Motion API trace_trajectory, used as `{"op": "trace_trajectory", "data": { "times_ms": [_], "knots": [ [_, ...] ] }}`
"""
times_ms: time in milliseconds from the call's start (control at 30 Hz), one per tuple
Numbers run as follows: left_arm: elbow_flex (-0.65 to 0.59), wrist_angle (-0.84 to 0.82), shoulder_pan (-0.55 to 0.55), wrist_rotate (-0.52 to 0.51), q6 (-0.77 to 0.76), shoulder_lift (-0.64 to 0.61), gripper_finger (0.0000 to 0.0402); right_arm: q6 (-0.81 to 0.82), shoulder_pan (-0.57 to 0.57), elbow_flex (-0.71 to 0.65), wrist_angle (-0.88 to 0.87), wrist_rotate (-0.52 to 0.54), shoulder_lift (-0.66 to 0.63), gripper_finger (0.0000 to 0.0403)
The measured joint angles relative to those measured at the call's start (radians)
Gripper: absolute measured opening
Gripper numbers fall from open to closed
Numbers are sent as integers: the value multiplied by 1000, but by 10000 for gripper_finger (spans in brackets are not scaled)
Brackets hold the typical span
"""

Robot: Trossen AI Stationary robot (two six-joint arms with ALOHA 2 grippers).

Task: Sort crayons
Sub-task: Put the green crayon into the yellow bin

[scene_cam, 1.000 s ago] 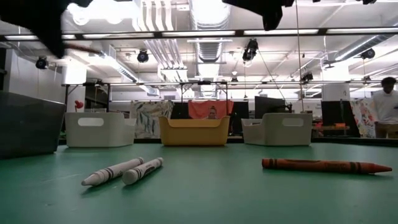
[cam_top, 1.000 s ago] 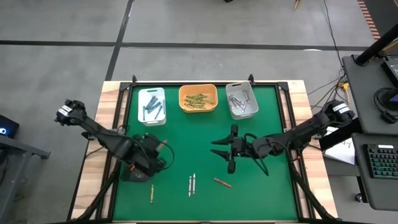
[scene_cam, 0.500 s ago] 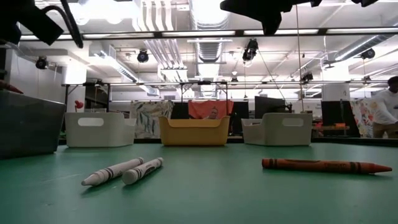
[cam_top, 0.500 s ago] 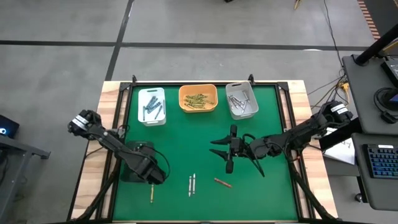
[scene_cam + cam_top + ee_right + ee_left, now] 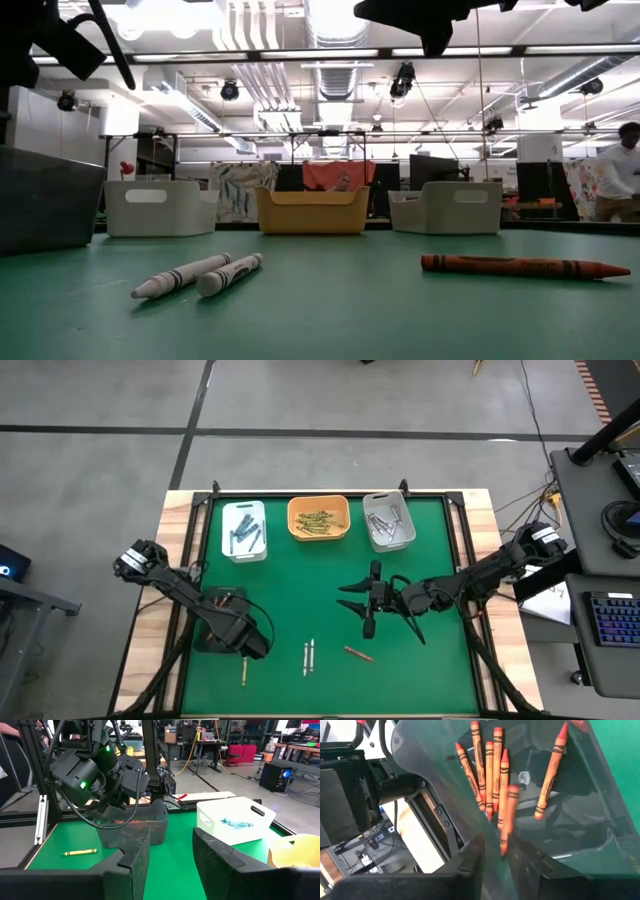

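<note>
Evidently the sort is well along. At twelve o'clock on the green worktop (image 5: 420, 560) three trays stand in a row: a white tray (image 5: 244, 530) with dark blue-grey crayons, an orange tray (image 5: 319, 518) with yellow-olive ones, and a grey-white tray (image 5: 389, 522) with pale ones. A dark bin (image 5: 215, 622) at about eight o'clock holds red-orange crayons (image 5: 487, 767).

The left claw (image 5: 495, 852) hangs over that bin, its fingers narrowly parted around a blurred red-orange crayon (image 5: 505, 820) that seems to be dropping from them; whether they grip it I cannot tell.

Four crayons are left loose on the worktop: a yellow-olive crayon (image 5: 243, 672) at seven o'clock, just beside the bin, two pale crayons (image 5: 308, 657) lying side by side at six, and a red-orange crayon (image 5: 358, 653) just to their right.

The right claw (image 5: 362, 603) waits near the centre, partly open and empty, above and apart from the loose red-orange one.
</note>
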Motion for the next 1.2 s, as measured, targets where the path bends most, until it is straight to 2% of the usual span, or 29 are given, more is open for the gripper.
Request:
{"op": "trace_trajectory", "data": {
  "times_ms": [300,433,567,767,867,1067,1200],
  "knots": [
    [3,-1,-2,0,0,0,82,0,0,0,-6,0,0,133],
    [56,-1,-18,-3,0,0,83,0,0,0,-8,0,0,134],
    [155,1,-50,-95,-6,0,83,0,0,0,-13,-1,0,134],
    [325,23,-140,-321,-21,0,83,-9,0,0,-14,-1,0,133],
    [383,95,-199,-424,-34,0,83,-10,0,0,-14,-1,0,136],
    [386,330,-300,-454,-136,3,83,-22,0,0,-14,-1,0,135],
    [381,409,-358,-439,-161,58,83,-21,0,0,-14,0,0,133]
  ]
}}
